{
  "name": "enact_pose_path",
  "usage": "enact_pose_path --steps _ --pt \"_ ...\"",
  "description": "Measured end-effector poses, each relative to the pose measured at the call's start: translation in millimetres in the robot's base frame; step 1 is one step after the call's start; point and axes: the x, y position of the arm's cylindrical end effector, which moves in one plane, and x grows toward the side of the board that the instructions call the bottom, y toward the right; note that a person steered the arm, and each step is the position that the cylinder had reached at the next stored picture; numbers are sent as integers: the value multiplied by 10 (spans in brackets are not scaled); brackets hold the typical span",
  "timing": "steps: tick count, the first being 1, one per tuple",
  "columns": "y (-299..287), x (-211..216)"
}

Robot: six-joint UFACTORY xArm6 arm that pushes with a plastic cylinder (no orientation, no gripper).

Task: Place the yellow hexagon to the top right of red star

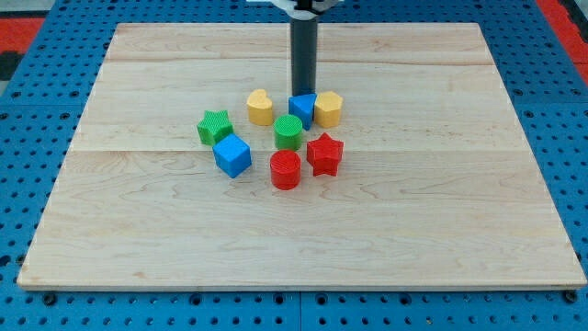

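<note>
The yellow hexagon [328,108] stands just above the red star [324,154], slightly to its right. A small blue block [302,107] touches the hexagon's left side. My tip [303,93] is at the top edge of that blue block, up and to the left of the hexagon. The rod rises from there to the view's top.
A yellow heart-shaped block [260,107] sits left of the blue block. A green cylinder [288,132] and a red cylinder [286,170] lie left of the star. A green star [214,127] and a blue cube [232,154] lie further left. The wooden board [441,211] rests on a blue pegboard.
</note>
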Motion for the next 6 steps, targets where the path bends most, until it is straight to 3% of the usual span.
enact_pose_path --steps 6 --pt "1081 446"
